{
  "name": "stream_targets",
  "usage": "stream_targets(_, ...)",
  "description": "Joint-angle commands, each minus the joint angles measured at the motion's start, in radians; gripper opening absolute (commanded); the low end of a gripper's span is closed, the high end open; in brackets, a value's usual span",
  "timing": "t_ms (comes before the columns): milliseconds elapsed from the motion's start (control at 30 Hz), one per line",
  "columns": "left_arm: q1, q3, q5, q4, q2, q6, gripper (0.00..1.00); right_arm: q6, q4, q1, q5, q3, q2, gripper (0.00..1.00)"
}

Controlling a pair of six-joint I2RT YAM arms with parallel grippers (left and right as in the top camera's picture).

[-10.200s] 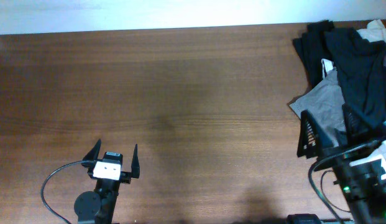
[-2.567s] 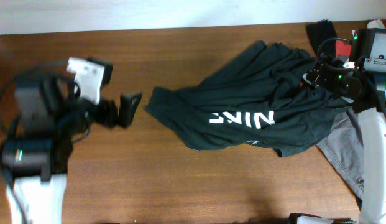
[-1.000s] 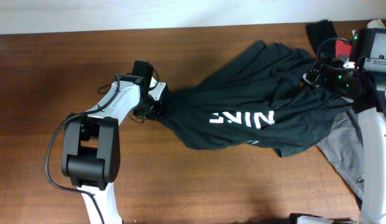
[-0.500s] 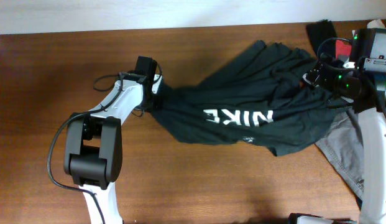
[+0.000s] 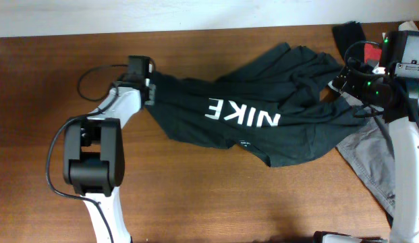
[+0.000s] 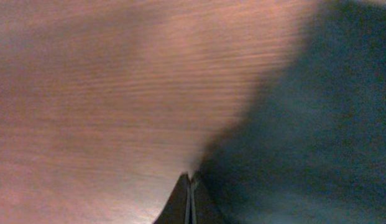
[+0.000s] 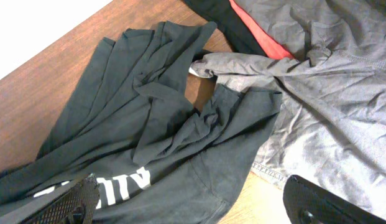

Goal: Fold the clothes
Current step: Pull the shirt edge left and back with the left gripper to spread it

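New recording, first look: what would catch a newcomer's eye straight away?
A dark garment with white NIKE lettering sprawls across the middle of the brown table, bunched toward the right. The left hand is shut on its left corner, and a grey garment lies at the table's right edge.

The overhead camera looks straight down from high above the table (image 5: 216, 209) and takes in both arms and the whole dark shirt (image 5: 290, 135). The left wrist camera sits very near the wood and looks along the left gripper (image 6: 191, 180), its fingers pressed together at the bottom edge. That picture is blurred, with wood on the left and dark cloth on the right. The right wrist camera looks down at a slant from higher up, with the fingers of the right gripper (image 7: 193, 202) wide apart in the lower corners. All three views share the dark shirt. The grey garment (image 5: 371, 162) shows only in the overhead and right wrist views.
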Motion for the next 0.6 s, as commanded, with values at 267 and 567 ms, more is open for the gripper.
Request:
stream_targets(267, 0.078, 0.056, 0.074, 0.13, -0.031, 0.02, 0.17, 0.0, 0.001, -0.002, 0.005, 0.001, 0.003, 0.99)
stream_targets(567, -0.034, 0.118, 0.311, -0.292, -0.285, -0.073, 0.01, 0.0, 0.001, -0.002, 0.005, 0.001, 0.003, 0.99)
